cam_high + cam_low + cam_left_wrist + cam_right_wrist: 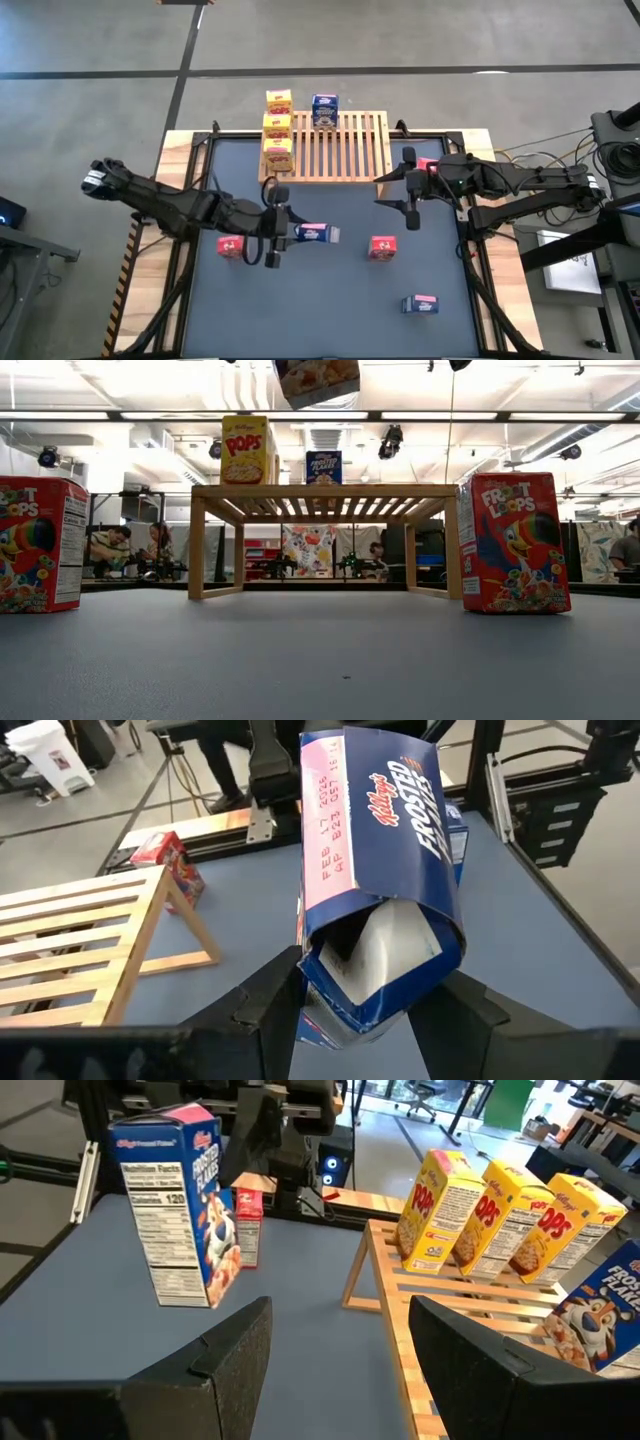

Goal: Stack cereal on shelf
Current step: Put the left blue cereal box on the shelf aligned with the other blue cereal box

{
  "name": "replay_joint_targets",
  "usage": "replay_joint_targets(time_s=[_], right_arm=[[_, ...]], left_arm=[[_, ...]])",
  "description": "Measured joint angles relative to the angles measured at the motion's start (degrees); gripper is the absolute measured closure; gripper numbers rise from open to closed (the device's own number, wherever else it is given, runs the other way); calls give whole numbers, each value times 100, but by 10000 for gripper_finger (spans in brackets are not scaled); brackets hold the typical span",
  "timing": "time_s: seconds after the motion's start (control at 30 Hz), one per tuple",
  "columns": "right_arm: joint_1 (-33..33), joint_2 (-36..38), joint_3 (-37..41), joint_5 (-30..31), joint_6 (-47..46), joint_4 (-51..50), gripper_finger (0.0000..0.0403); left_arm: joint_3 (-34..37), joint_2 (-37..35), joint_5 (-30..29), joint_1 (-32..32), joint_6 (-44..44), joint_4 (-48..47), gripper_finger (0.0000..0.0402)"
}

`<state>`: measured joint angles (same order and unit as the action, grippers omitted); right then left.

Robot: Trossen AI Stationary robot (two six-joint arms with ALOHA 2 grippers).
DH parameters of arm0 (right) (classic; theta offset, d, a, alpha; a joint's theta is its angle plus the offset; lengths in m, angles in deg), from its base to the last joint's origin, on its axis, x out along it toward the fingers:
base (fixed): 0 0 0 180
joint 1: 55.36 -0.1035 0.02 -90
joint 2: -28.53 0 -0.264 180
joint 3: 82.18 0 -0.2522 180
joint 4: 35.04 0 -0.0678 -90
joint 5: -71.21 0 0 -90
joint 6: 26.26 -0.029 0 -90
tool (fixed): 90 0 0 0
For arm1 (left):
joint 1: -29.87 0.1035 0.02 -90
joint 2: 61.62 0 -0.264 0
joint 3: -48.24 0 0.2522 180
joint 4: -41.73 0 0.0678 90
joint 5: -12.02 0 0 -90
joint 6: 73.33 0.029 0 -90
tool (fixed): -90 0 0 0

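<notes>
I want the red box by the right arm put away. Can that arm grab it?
Probably yes. The right gripper is open and empty, and the red box stands alone on the mat with nothing between them.

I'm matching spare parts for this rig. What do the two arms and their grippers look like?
Both arms are dark, jointed and slim. The left arm has a pale band at its outer end; the red patch by the right arm's wrist is a box on the mat. The left gripper and right gripper have two flat black fingers.

Robotics lab, open industrial ceiling with strip lights (120, 414), people seated at workstations (130, 550), cabled equipment racks (620, 150)
</notes>
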<state>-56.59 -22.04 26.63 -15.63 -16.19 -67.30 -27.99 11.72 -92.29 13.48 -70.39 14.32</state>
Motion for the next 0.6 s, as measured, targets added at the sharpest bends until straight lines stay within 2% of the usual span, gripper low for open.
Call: replay_joint_targets(time_s=[0.6], right_arm=[[1, -10, 0, 0, 65, 25, 177]], left_arm=[[-38, -444, 167, 373, 322, -147, 252]])
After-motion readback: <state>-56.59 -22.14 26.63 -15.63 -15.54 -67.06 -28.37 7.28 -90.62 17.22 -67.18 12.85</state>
